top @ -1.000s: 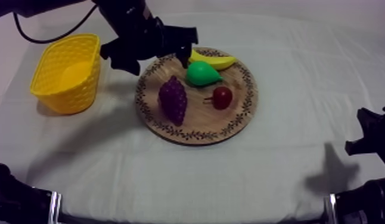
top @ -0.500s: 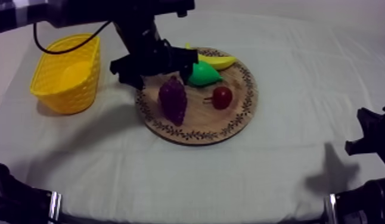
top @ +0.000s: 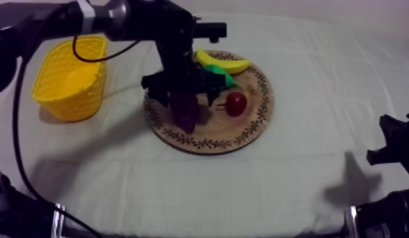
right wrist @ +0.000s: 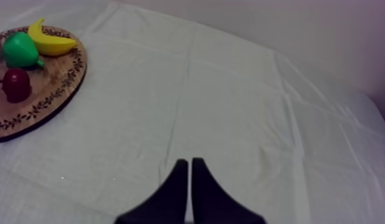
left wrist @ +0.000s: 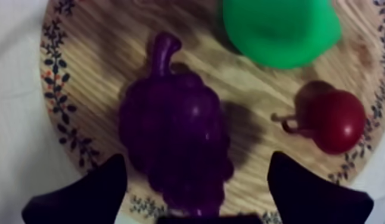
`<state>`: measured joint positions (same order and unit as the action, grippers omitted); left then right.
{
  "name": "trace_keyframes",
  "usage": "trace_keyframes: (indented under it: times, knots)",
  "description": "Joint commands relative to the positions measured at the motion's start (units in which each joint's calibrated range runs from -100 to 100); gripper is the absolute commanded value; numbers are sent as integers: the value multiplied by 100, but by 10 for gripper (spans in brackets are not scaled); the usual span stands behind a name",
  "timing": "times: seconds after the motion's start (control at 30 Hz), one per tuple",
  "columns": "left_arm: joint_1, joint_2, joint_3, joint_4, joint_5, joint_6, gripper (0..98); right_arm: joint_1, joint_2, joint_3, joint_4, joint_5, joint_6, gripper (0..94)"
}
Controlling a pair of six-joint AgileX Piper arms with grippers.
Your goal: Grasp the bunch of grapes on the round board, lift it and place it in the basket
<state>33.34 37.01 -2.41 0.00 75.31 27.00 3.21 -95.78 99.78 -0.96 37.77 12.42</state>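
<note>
Over the board (left wrist: pixel 99 65), the left gripper (left wrist: pixel 198 173) hangs with fingers (left wrist: pixel 81 199) spread wide, one each side of the grapes (left wrist: pixel 171 128) lying there; the right gripper (right wrist: pixel 190 170) is closed, empty, above the desk (right wrist: pixel 230 107).

Robot lab bench, not a home, table under a grey-white cloth (top: pixel 245 190), bare pale wall (right wrist: pixel 290 36) behind, toy banana (top: pixel 226 64) among plastic fruit on a wooden board (top: pixel 251 136), yellow basket (top: pixel 68 79) at the board's nine o'clock, black robot arm (top: pixel 55 19) reaching in from ten o'clock
</note>
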Motion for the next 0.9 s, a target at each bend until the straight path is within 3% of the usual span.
trace_keyframes:
  times: [0.0,0.47,0.87]
  knots:
    - [-18,186,-185,-18,102,-12,897,1,2,-1,0,-3,1,3]
    - [-221,663,-686,33,393,-129,902,1,2,-1,0,-3,1,3]
    - [-259,834,-867,129,542,-425,907,1,2,-1,0,-3,1,3]
